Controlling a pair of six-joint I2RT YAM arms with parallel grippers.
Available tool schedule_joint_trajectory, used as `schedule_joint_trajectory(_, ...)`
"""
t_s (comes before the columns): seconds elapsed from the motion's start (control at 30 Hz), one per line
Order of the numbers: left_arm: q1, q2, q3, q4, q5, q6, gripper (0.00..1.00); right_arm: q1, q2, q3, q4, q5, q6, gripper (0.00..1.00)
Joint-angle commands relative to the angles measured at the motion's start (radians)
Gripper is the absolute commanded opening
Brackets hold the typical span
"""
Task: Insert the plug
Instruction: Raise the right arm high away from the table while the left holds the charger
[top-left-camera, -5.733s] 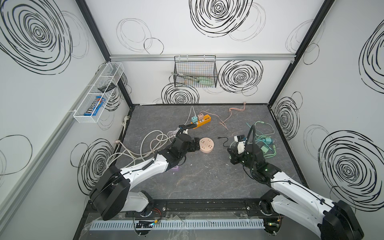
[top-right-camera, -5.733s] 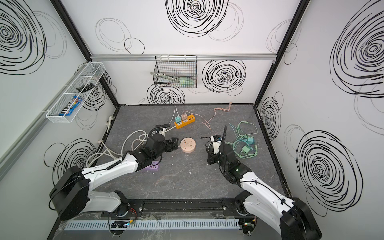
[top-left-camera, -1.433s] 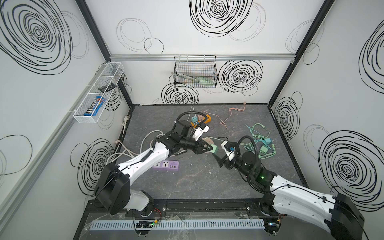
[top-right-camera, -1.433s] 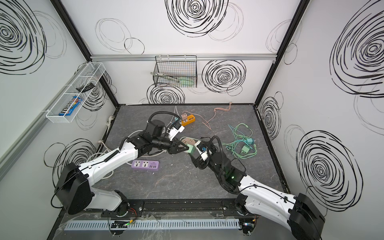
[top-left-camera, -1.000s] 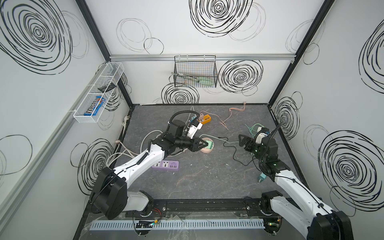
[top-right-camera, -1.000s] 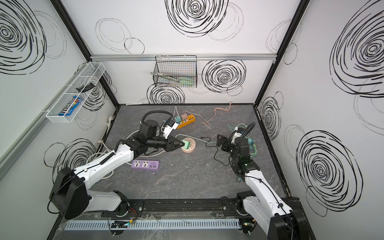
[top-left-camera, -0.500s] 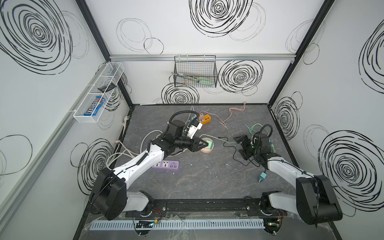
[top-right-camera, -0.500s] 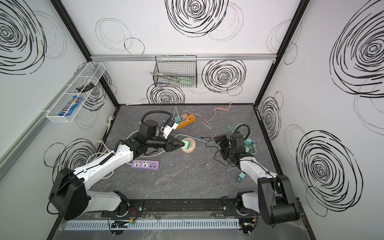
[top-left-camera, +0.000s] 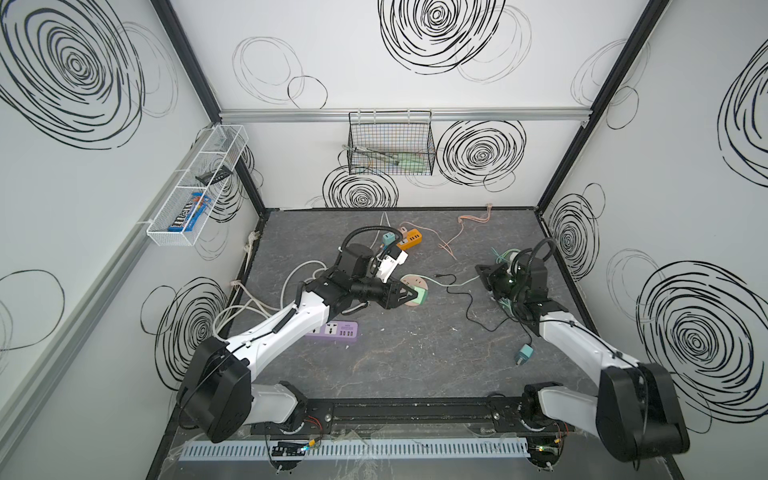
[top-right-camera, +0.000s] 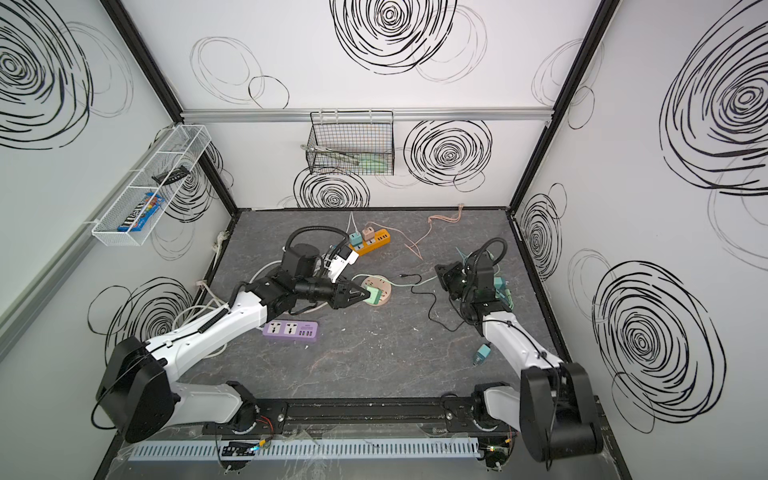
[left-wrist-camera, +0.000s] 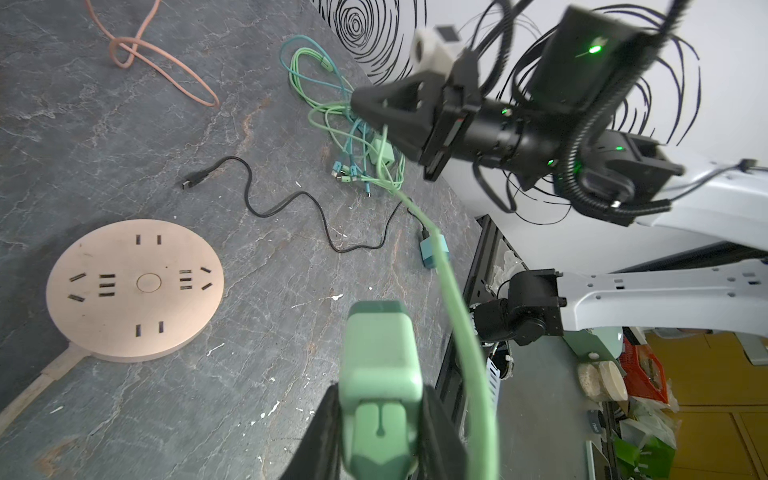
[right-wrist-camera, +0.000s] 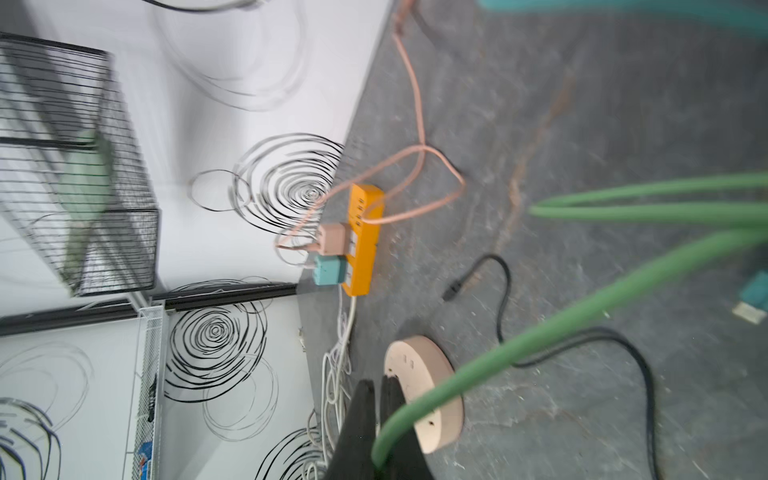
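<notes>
Okay, left gripper (left-wrist-camera: 380, 415) first: its fingers (left-wrist-camera: 438, 436) are clamped narrow on the green plug (left-wrist-camera: 380, 353), one on each flank. The plug's long axis runs straight out along them. The plug is off the desk (left-wrist-camera: 270, 374), held in the air. You can't see the prongs in any view, so which face carries them is a guess, likely the far end.

Next out, the round socket disc (left-wrist-camera: 135, 286) lies flat on the desk, slots facing up. In both top views the plug overlaps the disc's edge on the right arm's side. The left wrist view shows the disc off to one side of the plug, not under its tip. That offset is what the move turns on. My read: shift the plug across onto a slot pair and tip it nose-down, since its axis looks closer to level than upright. Your left arm is the near one, practically at the disc.

Over at the right gripper (left-wrist-camera: 368, 108), the fingers are pinched together on the green cable (left-wrist-camera: 453, 299), which arcs past the plug up to them. That gripper sits well apart from the disc, near the tangle of green cords (left-wrist-camera: 345, 137). A black cable (left-wrist-camera: 291, 203) lies on the desk between the disc and the right arm, a possible snag.
</notes>
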Motion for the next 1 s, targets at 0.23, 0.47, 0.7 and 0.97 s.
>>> schedule_joint_trajectory(0.23, -0.091, 0.061, 0.242, 0.055, -0.028, 0.032, 0.0, -0.034, -0.11, 0.436, -0.199, 0.112, -0.542, 0.0)
schedule_joint_trajectory(0.47, -0.094, 0.064, 0.31, 0.035, -0.029, 0.044, 0.0, -0.032, -0.107, 0.664, -0.239, 0.056, -0.768, 0.0)
schedule_joint_trajectory(0.7, -0.094, 0.017, 0.321, 0.032, -0.014, 0.045, 0.0, -0.032, -0.09, 0.817, -0.232, -0.024, -0.84, 0.0)
schedule_joint_trajectory(0.97, -0.086, -0.05, 0.3, 0.1, -0.059, 0.014, 0.0, -0.027, -0.043, 0.843, -0.122, -0.303, -0.728, 0.0)
